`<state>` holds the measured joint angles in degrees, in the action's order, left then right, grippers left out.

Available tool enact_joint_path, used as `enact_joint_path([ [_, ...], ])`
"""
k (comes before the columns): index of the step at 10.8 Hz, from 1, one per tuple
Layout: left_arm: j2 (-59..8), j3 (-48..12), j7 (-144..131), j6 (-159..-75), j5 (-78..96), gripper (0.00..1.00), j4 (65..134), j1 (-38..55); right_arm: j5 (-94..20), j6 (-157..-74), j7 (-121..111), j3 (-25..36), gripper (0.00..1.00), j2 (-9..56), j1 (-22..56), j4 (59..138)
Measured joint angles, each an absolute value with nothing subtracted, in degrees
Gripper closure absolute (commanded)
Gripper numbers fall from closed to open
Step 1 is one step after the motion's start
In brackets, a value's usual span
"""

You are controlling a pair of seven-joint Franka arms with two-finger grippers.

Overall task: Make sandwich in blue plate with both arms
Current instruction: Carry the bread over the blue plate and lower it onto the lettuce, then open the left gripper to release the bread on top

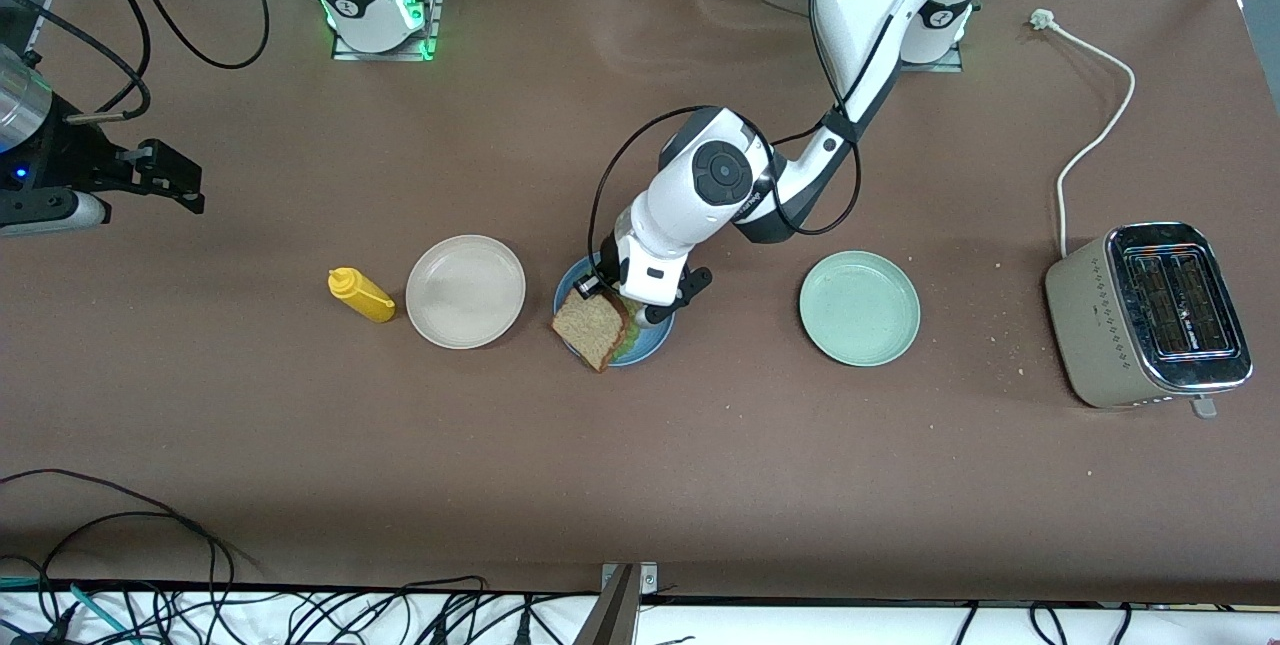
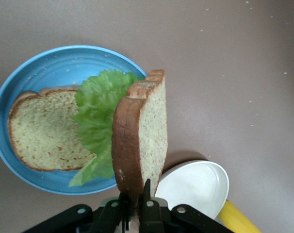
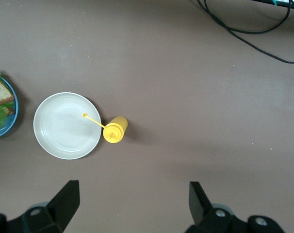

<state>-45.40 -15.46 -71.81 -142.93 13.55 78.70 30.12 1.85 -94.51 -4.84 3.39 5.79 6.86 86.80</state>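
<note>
Bread slice (image 2: 139, 138) held on edge, upright, in left gripper (image 2: 136, 204) fingers clamped shut, over blue plate (image 2: 50, 63). Below on plate: second slice (image 2: 45, 128) flat, lettuce (image 2: 101, 114) atop. Right gripper (image 3: 132, 196) waits over bare surface, fingers spread, empty.

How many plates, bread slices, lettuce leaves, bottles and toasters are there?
Plates: 3 – round blue plate, round beige plate, round pale green plate
Brown speckled bread slices: 2 – flat slice, upright slice
Crinkly green lettuce leaf: 1
Yellow squeeze bottle: 1
Beige metal toaster: 1
Total: 8
</note>
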Motion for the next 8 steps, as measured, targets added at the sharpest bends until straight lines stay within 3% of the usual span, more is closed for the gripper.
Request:
enact_joint_path([
  [5, -45.76, -14.87, -72.00, -138.08, 13.55, 1.00, 82.15, 28.64, 1.85, -94.54, -4.84, 3.42, 0.00, 5.81, 6.85, 86.80],
  [6, -45.88, -14.86, -72.02, -137.20, 13.54, 0.90, 82.94, 28.52, 1.85, -94.54, -4.84, 3.42, 0.00, 5.82, 6.85, 86.80],
  [8, -46.07, -14.87, -72.28, -134.78, 13.55, 0.33, 83.63, 28.49, 1.85, -94.55, -4.84, 3.43, 0.00, 5.83, 6.85, 86.80],
])
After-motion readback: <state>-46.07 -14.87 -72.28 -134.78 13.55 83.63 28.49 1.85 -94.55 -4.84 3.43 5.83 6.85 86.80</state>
